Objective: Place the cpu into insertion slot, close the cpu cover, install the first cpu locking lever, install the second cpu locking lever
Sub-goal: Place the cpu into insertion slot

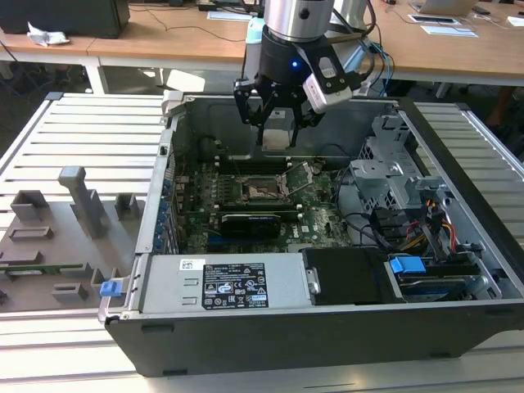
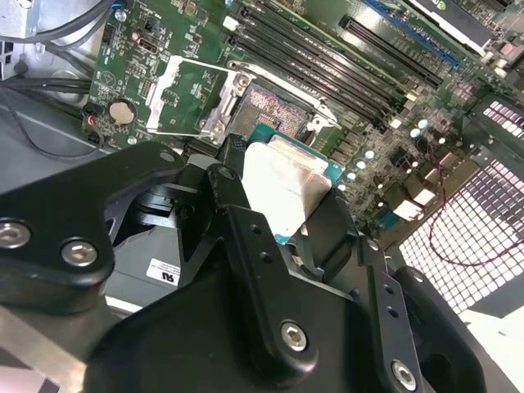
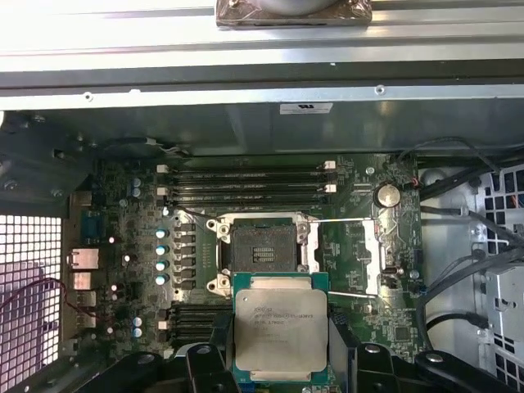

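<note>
Nearest in the exterior view, at 6 o'clock in the case, lay the power supply. Just past it sat the black card. Neither was touched, and both were well apart from the work.

Mid-board sat the socket, bare and dark, w/ nothing seated in it. The cover was swung back off it, at abt 2 o'clock of the socket in the exterior view. Prob. it was left open that way so the chip had a clear drop onto the contacts.

Above the board, at abt 12 o'clock of the socket in the exterior view, hung the gripper. It was clamped on the chip. The fingers pinched it by two opposite edges, metal face up and level. That hold likely kept the underside clear of contact and square to the socket. The chip was in the air, not in the socket. In the first wrist view its edge showed just beside the socket rim, so it prob. wasn't lined up over the socket.

Farther back ran the memory slots, then the case wall.
</note>
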Robot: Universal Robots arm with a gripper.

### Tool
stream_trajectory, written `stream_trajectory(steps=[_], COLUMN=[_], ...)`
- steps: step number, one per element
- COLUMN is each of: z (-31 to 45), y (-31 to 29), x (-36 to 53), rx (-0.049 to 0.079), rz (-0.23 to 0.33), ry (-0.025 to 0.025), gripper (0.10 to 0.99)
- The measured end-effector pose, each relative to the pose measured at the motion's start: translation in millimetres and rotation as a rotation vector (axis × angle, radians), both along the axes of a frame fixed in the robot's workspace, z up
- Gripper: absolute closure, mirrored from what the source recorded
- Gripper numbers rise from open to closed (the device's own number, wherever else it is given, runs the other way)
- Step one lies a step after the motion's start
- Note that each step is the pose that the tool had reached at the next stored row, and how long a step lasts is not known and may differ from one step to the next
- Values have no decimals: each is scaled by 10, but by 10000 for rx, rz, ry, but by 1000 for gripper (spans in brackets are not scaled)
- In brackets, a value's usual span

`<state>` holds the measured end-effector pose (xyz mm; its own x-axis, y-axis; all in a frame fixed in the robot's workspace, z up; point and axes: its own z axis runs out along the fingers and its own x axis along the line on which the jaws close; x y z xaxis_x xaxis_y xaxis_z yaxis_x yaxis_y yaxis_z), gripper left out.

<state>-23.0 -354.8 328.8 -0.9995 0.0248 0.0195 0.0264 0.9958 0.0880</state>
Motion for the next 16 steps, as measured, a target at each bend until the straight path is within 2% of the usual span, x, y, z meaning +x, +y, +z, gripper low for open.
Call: stream_trajectory(steps=[16], z=[-108], y=[0], x=[0], rx=[0], rz=[0], ry=[0], gripper=[545])
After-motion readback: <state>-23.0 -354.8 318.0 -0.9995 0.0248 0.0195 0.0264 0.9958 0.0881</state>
